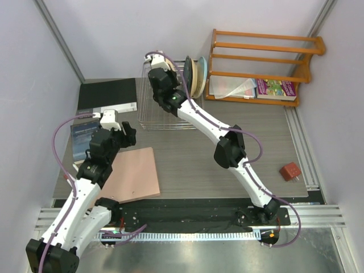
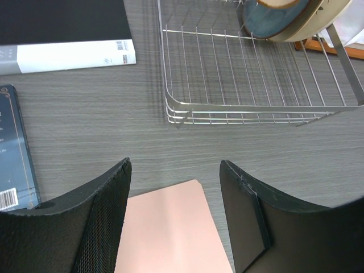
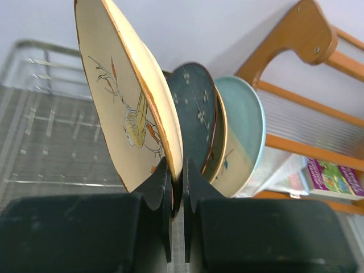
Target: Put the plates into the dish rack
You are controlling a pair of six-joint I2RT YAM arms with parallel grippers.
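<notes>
Right gripper [image 3: 177, 169] extended far, pinching upright plate [image 3: 122, 108]

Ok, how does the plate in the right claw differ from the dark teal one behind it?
The bird plate is pale yellow, orange-rimmed; the dark teal plate is dark with pale sprigs. The right claw pinches the bird plate's lower rim; nothing grips the dark teal plate. Both stand on edge.
</notes>
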